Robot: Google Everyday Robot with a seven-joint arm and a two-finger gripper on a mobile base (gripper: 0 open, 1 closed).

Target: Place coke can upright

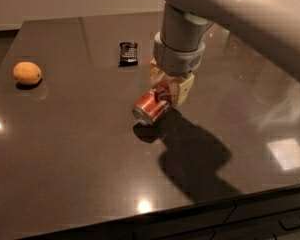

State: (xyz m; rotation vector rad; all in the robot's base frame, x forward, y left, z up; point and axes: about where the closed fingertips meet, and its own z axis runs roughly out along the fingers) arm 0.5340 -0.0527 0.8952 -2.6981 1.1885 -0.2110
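The red coke can [149, 107] is tilted on its side with its silver end facing the front left, held just above the dark table [80, 164]. Its shadow lies below it. My gripper [168, 90] comes down from above on the white arm and is shut on the can's rear half, one finger on each side.
An orange fruit [27, 73] sits at the far left of the table. A small dark wrapped snack bar [128, 53] lies behind the can, to the left of the arm. The table's front edge [190, 209] runs along the bottom.
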